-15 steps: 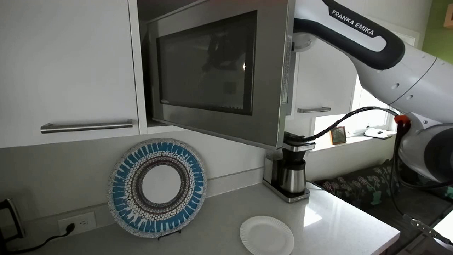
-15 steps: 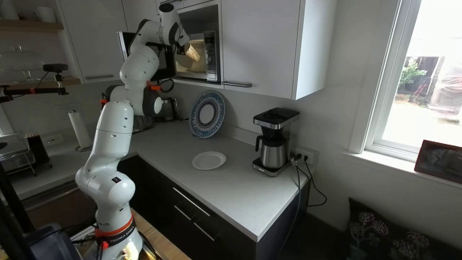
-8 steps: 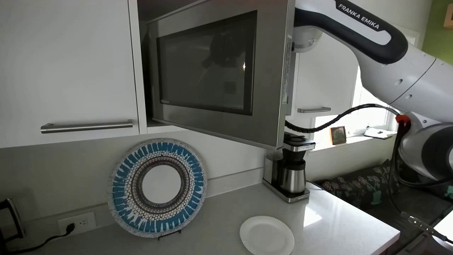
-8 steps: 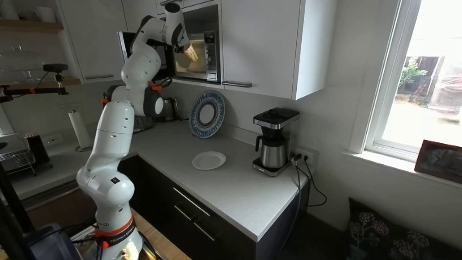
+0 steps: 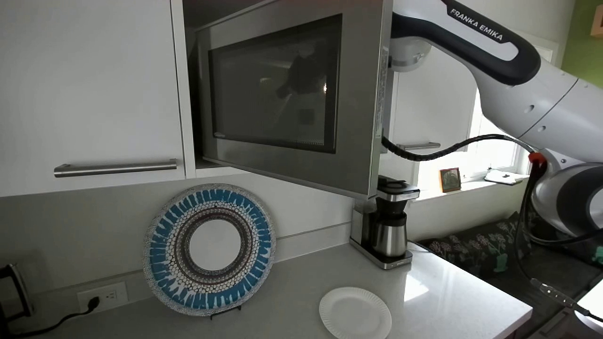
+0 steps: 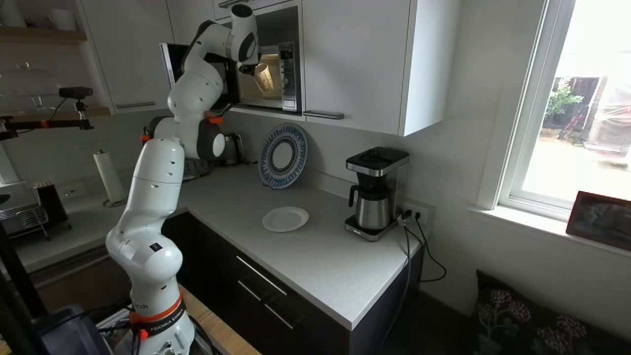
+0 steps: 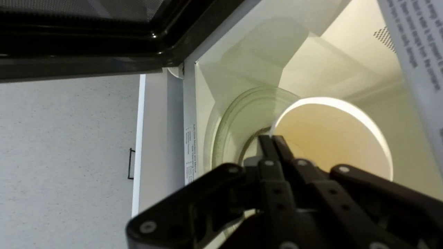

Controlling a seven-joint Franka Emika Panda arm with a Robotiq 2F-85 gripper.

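While arm (image 6: 158, 170) arches high toward open microwave (image 6: 287, 74), fingers (image 7: 267, 148) pinch tilted cup (image 6: 264, 79).

White arm (image 6: 158, 170), orange base band (image 6: 157, 314), black hand (image 7: 271, 140)

A coffee maker (image 6: 372, 160) is noted standing on the pale countertop (image 6: 320, 276), with a steel carafe (image 6: 373, 212) seated in it. As viewed in an exterior view, a white plate (image 6: 286, 219) is found lying flat to the left of the coffee maker. A blue-patterned plate (image 6: 283, 156) is propped on edge, farther back on that side. Above the coffee maker, a white wall cabinet (image 6: 355, 64) is mounted. Just to its right, a wall outlet (image 6: 429, 212) is fitted, with dark plugs (image 6: 417, 216) inserted. Well to its right, a framed picture (image 6: 599, 219) is placed on a window sill (image 6: 522, 217); lower down, a flowered cushion (image 6: 508, 310) is observed.
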